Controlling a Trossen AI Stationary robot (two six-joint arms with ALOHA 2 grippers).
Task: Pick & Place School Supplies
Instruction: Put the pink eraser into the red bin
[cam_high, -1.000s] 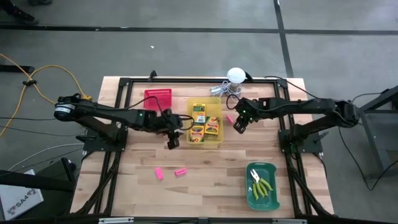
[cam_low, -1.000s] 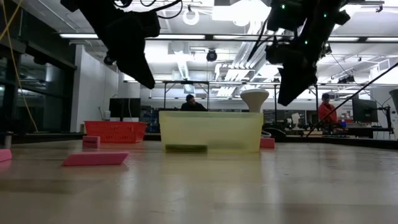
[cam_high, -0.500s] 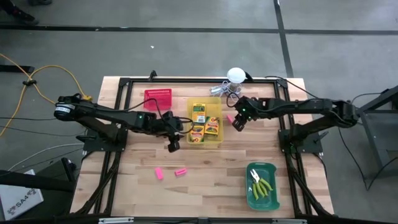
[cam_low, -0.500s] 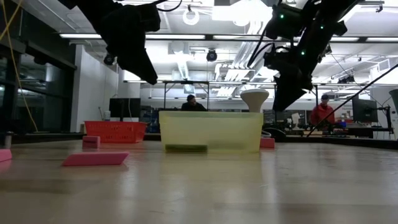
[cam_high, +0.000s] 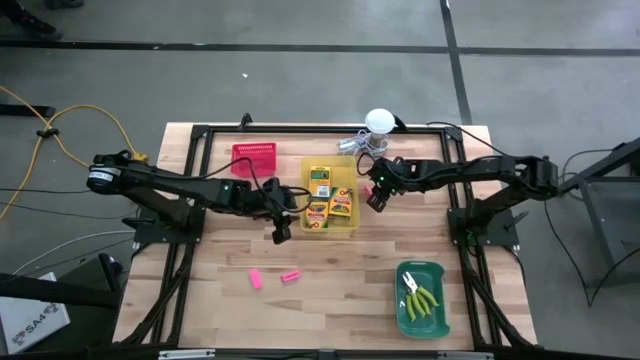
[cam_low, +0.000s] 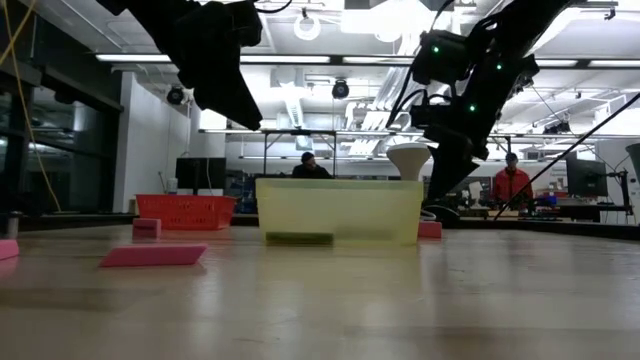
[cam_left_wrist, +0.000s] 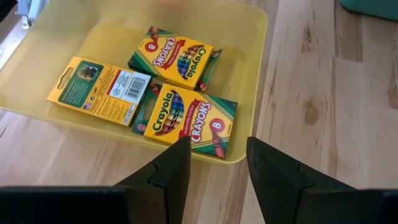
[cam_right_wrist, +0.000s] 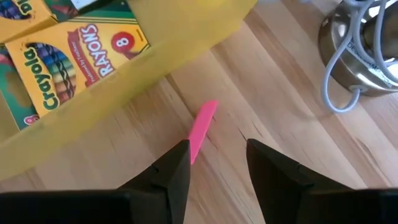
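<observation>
Several yellow-and-green crayon boxes (cam_left_wrist: 184, 118) lie flat in the yellow bin (cam_high: 329, 162). My left gripper (cam_left_wrist: 217, 163), open, hovers over the table at that bin's near-left corner. My right gripper (cam_right_wrist: 217, 167), open, hangs just right of the bin, above a pink eraser (cam_right_wrist: 202, 129) lying flat on the wood beside the bin wall. Two more pink erasers (cam_high: 256, 279) (cam_high: 290, 275) lie on the table nearer the front. Two tools with yellow-green handles (cam_high: 422, 297) rest in the green bin (cam_high: 404, 318).
A red bin (cam_high: 254, 156) stands at the far left of the yellow bin. A white ball (cam_high: 379, 122) with metal clutter and cable (cam_right_wrist: 360, 56) sits at the far edge, close behind my right gripper. People stand in the room beyond the table.
My right gripper has moved toward the table's left and down, closing on the yellow bin's right wall and the pink eraser beside it. Its fingers stay open.
</observation>
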